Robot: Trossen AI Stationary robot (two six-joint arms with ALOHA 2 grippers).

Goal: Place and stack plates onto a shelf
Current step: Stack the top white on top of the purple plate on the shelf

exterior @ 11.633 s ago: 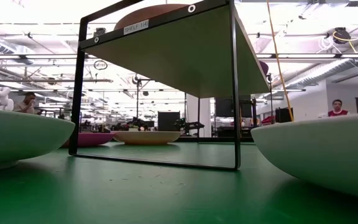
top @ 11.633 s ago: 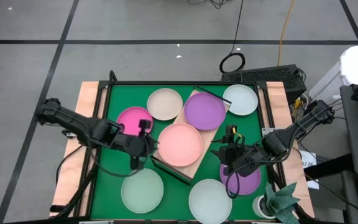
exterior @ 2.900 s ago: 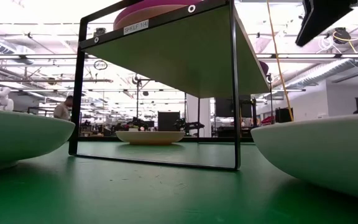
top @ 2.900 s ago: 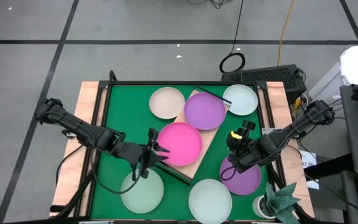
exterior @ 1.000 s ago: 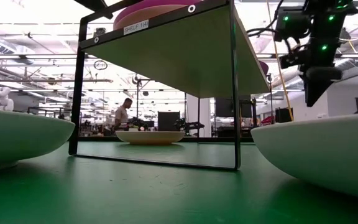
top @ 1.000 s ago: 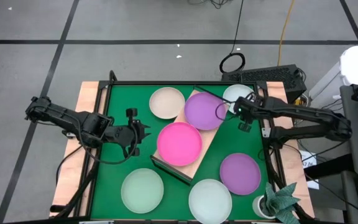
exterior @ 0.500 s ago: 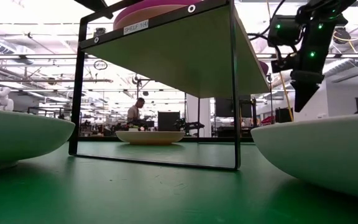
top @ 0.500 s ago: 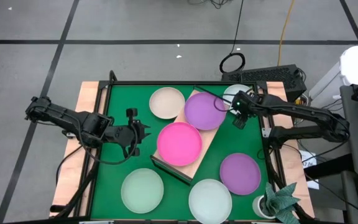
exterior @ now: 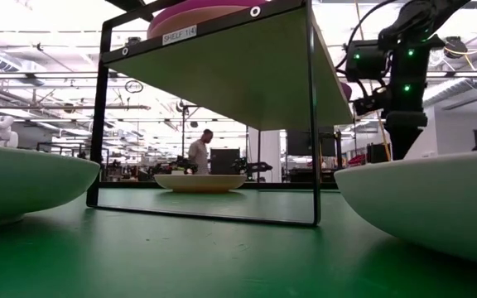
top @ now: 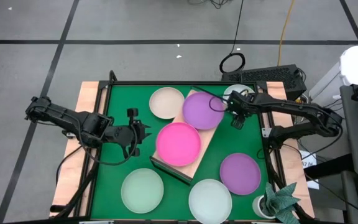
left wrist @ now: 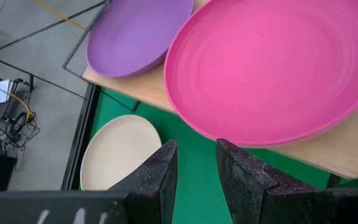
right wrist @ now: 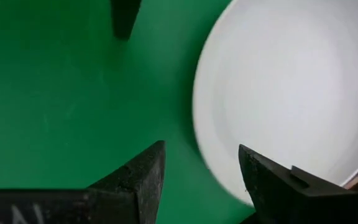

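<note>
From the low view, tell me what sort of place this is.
Probably a large open robotics lab or workshop: ceiling ducts and strip lights, distant workbenches with a person, and a labelled test shelf on a green mat.

I see a magenta plate (top: 178,140) and a purple plate (top: 202,111) on the pale wood shelf (top: 208,137), over my green mat (top: 114,177), with a cream plate (top: 166,102) near the far edge.

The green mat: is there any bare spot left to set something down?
Yes: the green mat is bare at its far left corner, beside the cream plate, and between the magenta plate and the near purple plate. The shelf is crowded.
</note>
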